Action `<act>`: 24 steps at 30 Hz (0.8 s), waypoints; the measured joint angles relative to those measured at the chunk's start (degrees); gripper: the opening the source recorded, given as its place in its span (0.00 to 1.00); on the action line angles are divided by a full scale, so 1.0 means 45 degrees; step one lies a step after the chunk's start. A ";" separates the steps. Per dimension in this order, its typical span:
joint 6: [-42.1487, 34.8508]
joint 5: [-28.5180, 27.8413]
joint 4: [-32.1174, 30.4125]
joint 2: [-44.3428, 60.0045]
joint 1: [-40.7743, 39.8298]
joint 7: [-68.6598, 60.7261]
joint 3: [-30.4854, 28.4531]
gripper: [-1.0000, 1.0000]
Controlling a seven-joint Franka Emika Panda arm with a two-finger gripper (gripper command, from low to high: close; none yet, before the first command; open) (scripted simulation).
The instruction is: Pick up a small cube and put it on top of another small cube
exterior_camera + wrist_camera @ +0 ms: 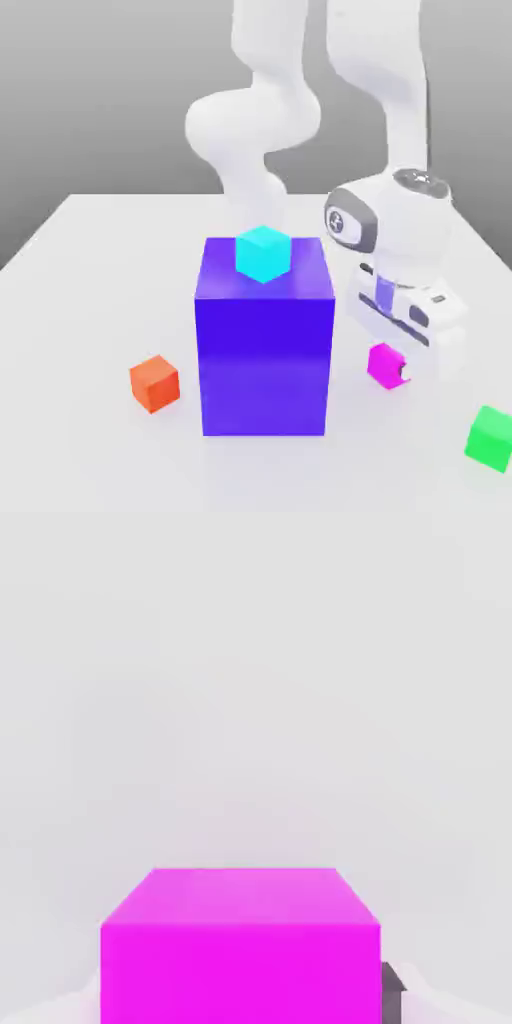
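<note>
The small magenta cube (pixel 383 361) rests on the white table to the exterior view's right of the big blue block. My gripper (pixel 390 370) has come straight down over it, and a dark grey fingertip (pixel 405 373) presses against the cube's side. In the hand view the magenta cube (pixel 240 947) sits close up, with a dark finger pad (pixel 392 994) touching its edge. The jaws are shut on it. The small green cube (pixel 491 437) lies on the table nearer the front, at the exterior view's right edge, apart from the gripper.
The tall blue-violet block (pixel 264 345) stands mid-table with a cyan cube (pixel 263 252) on top. A small orange cube (pixel 154 382) sits on its other side. The white arm (pixel 400 250) rises behind the magenta cube.
</note>
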 joint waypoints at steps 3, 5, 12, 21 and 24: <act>-0.1092 -0.0046 -0.0104 -0.1197 0.0030 -0.0076 -0.0054 0.00; -0.1703 0.0021 0.0535 -0.1168 0.0009 -0.0675 -0.0027 0.00; -0.3692 0.0064 0.3670 -0.0014 -0.0154 -0.3252 0.0164 0.00; -0.4135 -0.0223 0.6552 0.2418 -0.0315 -0.5319 0.0335 0.00; -0.3744 -0.0237 0.6592 0.2850 -0.0303 -0.5322 0.0319 1.00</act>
